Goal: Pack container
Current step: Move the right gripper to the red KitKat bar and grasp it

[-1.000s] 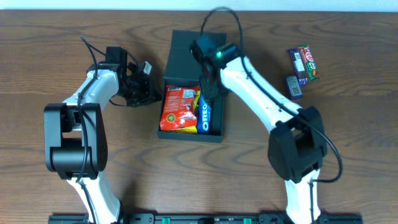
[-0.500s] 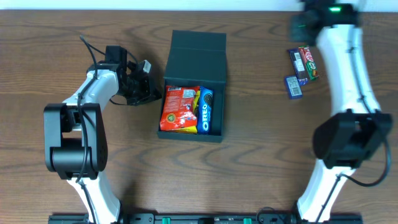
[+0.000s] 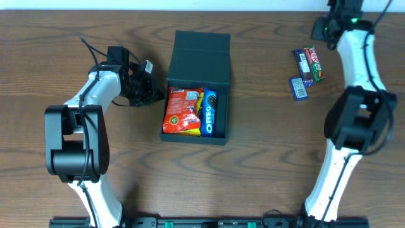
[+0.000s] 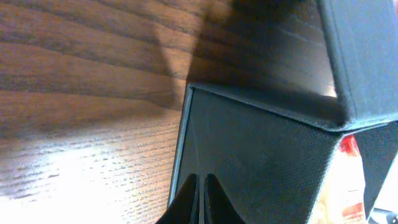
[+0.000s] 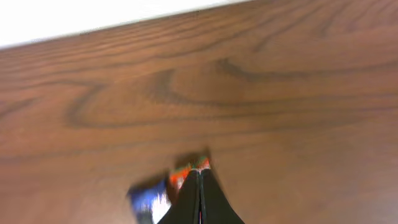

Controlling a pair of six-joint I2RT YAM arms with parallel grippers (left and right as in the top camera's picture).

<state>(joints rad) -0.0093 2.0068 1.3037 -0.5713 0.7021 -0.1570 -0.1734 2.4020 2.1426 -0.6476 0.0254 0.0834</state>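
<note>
The dark teal container (image 3: 195,136) stands open in the middle of the table, its flap lid (image 3: 201,49) folded back. A red snack packet (image 3: 181,111) and a blue Oreo packet (image 3: 209,113) lie inside. My left gripper (image 3: 155,93) is shut and empty, its tips against the container's left wall; the wrist view shows the tips (image 4: 200,185) over that wall (image 4: 261,143). My right gripper (image 3: 321,28) is shut and empty at the far right, above the loose snack bars (image 3: 310,63). Its wrist view is blurred, with the shut tips (image 5: 200,177) above coloured wrappers (image 5: 149,196).
A small blue bar (image 3: 299,87) lies beside the red and dark bars on the right. The table's far edge (image 5: 124,22) is close behind my right gripper. Both arm bases stand at the near edge.
My right arm has swung from over the container to the far right corner above the loose bars. The left arm and the container have not moved.
</note>
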